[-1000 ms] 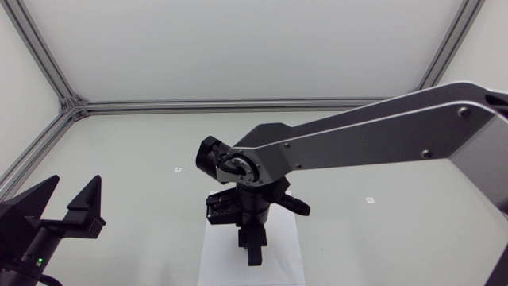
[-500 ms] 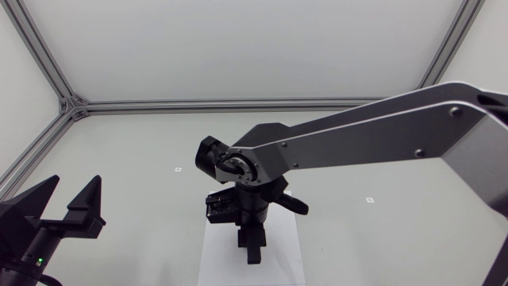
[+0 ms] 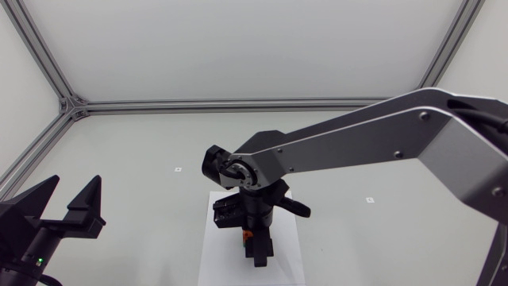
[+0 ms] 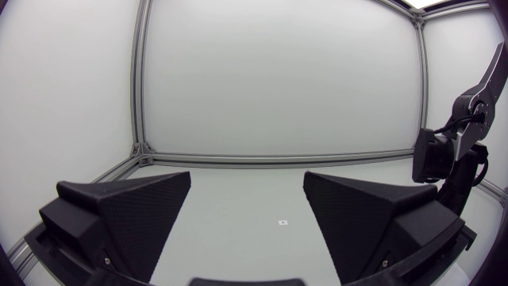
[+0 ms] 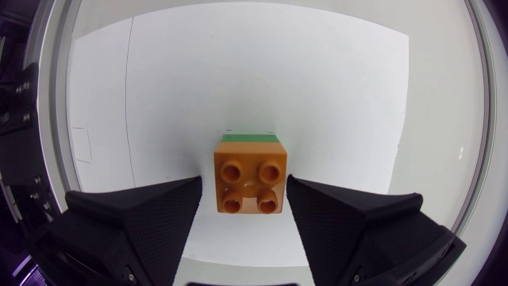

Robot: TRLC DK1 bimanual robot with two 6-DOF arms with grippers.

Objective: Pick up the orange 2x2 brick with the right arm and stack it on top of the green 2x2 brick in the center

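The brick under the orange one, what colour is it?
Green. The green brick peeks out under the orange brick; the right wrist view shows it best.

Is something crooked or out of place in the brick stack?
Nothing stands out. The orange 2x2 brick sits squarely on the green 2x2 brick, edges aligned, between the open fingers of the right gripper.

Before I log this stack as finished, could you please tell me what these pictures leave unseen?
- Green brick: right wrist view, only a sliver shows; the orange brick covers the rest.
- Both bricks: head view, the right arm hides all but an orange speck.
- Whether the studs seat fully: no side view.
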